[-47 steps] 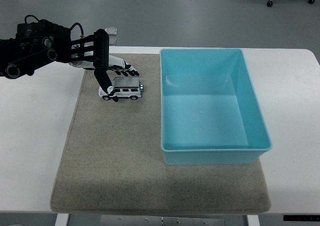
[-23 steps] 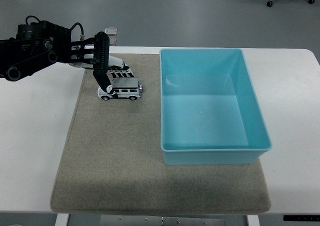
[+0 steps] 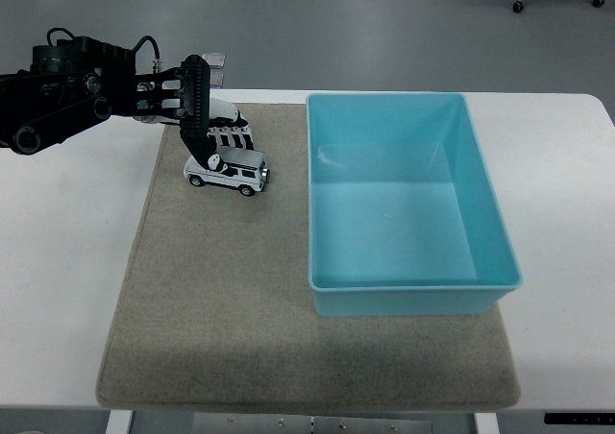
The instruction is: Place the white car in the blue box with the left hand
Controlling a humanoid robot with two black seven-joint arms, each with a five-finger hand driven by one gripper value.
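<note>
My left hand (image 3: 207,132) closes its fingers around the car (image 3: 228,173) at upper left of the frame, on the mat (image 3: 221,309). I judge this the grasping step; next comes a lift and a carry rightward over the near wall of the box (image 3: 415,300), which stands empty at centre right. The mat lies on a white table (image 3: 58,290); grey floor shows beyond.

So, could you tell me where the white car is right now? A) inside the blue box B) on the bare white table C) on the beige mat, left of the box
C: the white car sits on the beige mat, left of the empty blue box, with the left robot hand closed over it.
</note>
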